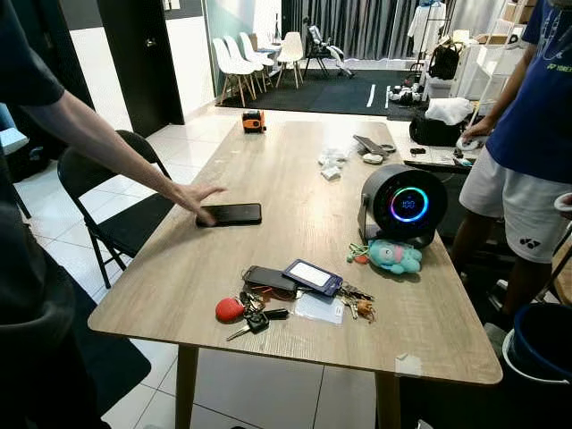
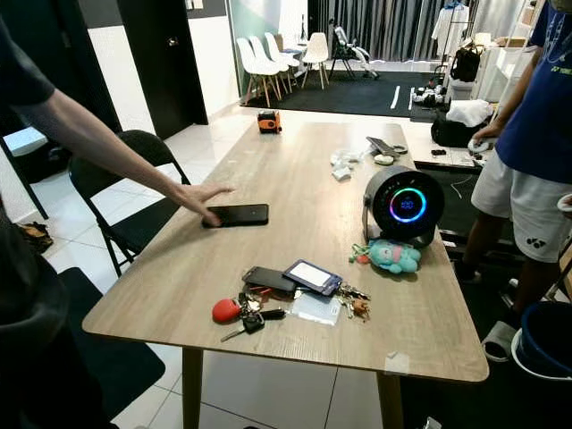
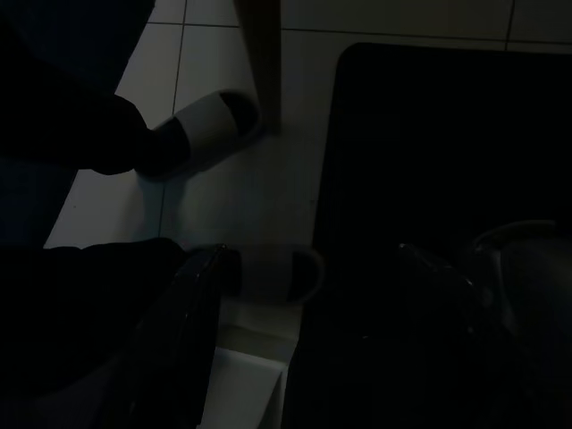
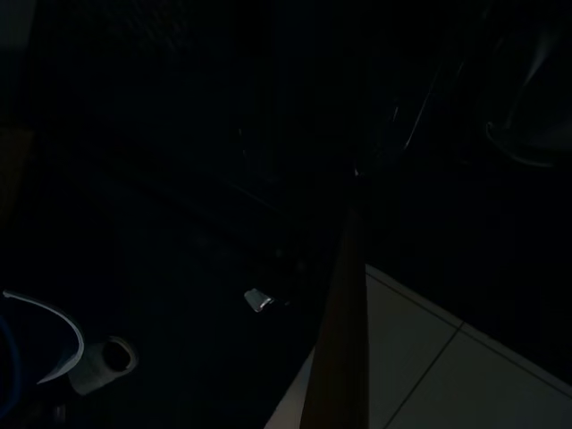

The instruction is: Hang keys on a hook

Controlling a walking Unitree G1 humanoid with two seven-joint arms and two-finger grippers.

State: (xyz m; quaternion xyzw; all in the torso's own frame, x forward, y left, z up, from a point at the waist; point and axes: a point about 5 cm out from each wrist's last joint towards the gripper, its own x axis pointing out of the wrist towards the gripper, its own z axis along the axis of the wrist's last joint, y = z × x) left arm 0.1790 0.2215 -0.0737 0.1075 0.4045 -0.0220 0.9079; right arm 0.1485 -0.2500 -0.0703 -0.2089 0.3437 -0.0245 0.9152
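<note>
Bunch of metal keys with red round fob [image 1: 246, 315] near front edge of light wooden table [image 1: 268, 188], touching black phone [image 1: 270, 278]. Both arms idle below; claw state: cannot tell. Risk: snagging blue card holder [image 1: 312, 276], clear sleeve during pickup.

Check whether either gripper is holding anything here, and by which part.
Nothing is held. The keys lie untouched on the table; a person's hand rests on a black phone. The left gripper hangs idle, its fingers apart.
</note>
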